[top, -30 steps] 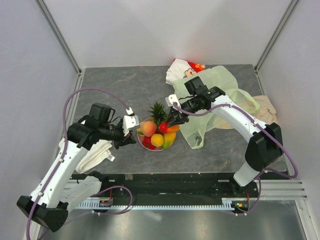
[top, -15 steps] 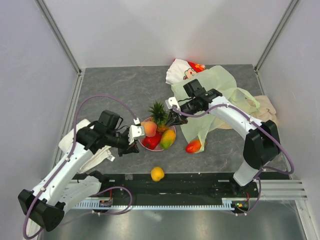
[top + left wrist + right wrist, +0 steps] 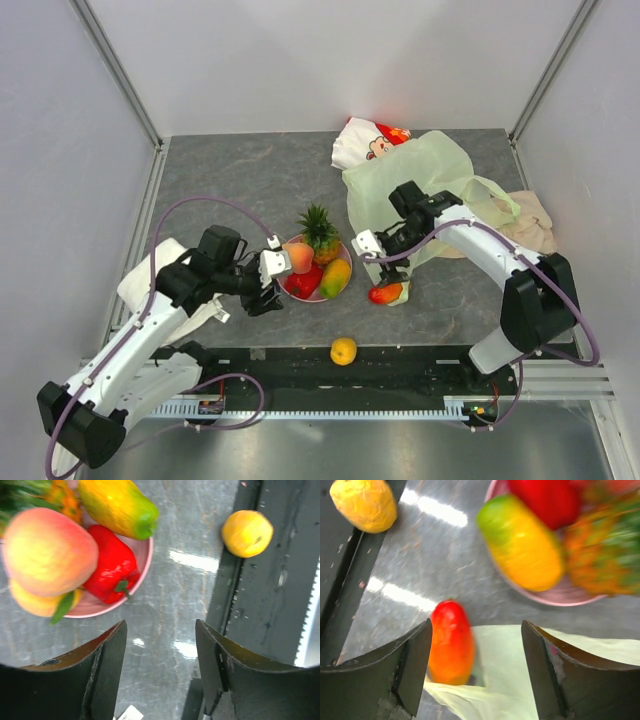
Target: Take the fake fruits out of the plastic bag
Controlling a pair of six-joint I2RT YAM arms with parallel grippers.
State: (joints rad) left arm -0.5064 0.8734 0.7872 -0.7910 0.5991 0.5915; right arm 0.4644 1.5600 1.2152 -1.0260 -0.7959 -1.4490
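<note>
Four fake fruits fill a pink plate [image 3: 346, 266]: pineapple [image 3: 318, 228], peach [image 3: 297, 258], red pepper [image 3: 303, 283] and green-yellow mango [image 3: 336, 278]. A red-orange fruit [image 3: 386, 293] lies on the lower edge of the pale-green plastic bag [image 3: 420, 185]. An orange [image 3: 343, 351] rests on the black base rail. My left gripper [image 3: 266, 292] is open beside the plate's left rim, over bare table [image 3: 160, 665]. My right gripper [image 3: 372, 258] is open above the bag's edge [image 3: 476, 670], the red-orange fruit [image 3: 450, 647] just inside its left finger.
A white-and-red printed pouch [image 3: 365, 140] lies behind the bag and a beige cloth [image 3: 532, 215] at its right. A white cloth [image 3: 150, 285] sits under my left arm. The black rail [image 3: 260, 362] runs along the table's near edge.
Both grippers have opened. The right gripper moved from the plate toward the bag's lower edge. The orange rolled to the right along the black rail.
</note>
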